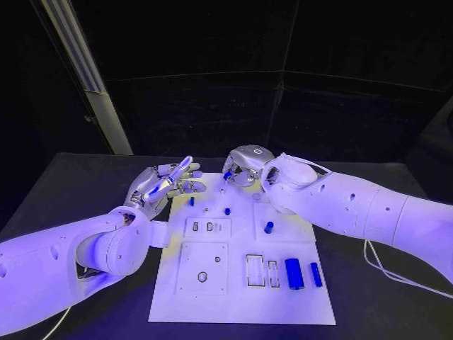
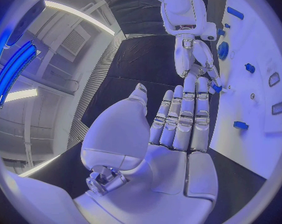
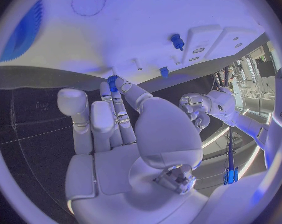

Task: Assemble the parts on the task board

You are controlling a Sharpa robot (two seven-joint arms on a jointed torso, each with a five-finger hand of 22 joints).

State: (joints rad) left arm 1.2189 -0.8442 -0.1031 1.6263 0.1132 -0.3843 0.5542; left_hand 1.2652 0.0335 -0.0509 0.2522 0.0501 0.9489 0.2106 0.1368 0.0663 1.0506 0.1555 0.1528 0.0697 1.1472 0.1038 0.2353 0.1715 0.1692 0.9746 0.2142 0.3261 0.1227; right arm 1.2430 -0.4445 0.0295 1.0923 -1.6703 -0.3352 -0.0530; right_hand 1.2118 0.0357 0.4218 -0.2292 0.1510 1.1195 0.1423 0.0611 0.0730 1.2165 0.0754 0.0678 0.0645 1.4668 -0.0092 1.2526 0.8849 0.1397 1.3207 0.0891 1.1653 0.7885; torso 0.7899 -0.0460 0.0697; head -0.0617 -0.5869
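Note:
The white task board (image 1: 242, 297) lies in the middle of the black table. At its far end my right hand (image 1: 244, 168) pinches a small blue part (image 3: 112, 79) between thumb and a fingertip, just above the board's far edge near its middle; the same part (image 2: 216, 88) shows in the left wrist view. My left hand (image 1: 169, 181) hovers beside the board's far left edge, fingers (image 2: 185, 115) straight and together, holding nothing. Small blue pegs (image 1: 226, 210) and a short blue piece (image 1: 268, 227) stand on the board. Two blue cylinders (image 1: 294, 273) lie near its right side. A blue gear (image 2: 223, 50) sits at the far end.
Several empty recesses (image 1: 203, 268) mark the board's near left half, and two slots (image 1: 255, 270) lie beside the cylinders. A pale pillar (image 1: 89, 85) rises behind the table at the back left. A thin cable (image 1: 388, 273) trails on the table (image 1: 83, 184) under my right arm.

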